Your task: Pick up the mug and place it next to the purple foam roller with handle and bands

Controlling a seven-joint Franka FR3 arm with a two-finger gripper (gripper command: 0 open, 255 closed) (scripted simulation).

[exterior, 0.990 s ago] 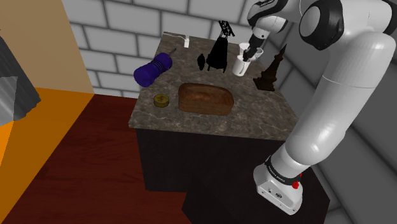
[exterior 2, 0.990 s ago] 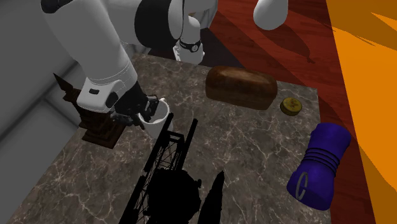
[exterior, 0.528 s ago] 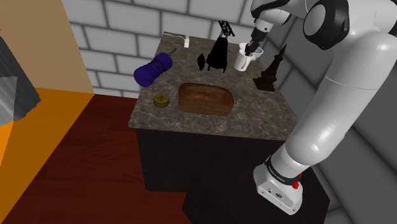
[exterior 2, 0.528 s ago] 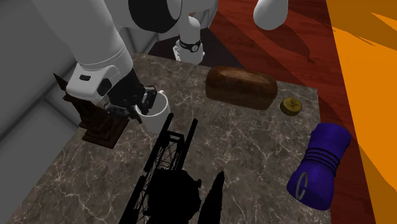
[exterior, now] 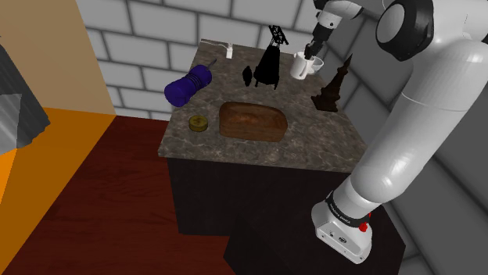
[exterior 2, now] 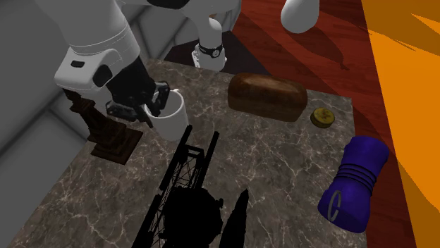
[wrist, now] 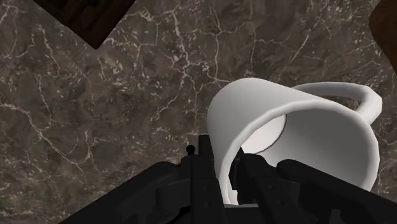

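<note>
Over the counter (wrist: 95, 127) — gripper (wrist: 228, 181) clasps white mug (wrist: 318, 140).

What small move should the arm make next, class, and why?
Probably carry the white mug, clasped at its rim by the gripper and apparently off the counter, across towards the purple roller, keeping it above the black wire frame that stands between them.

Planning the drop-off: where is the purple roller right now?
In the shoulder view, the purple roller lies by the left edge of the counter, just beyond the small round disc.
</note>
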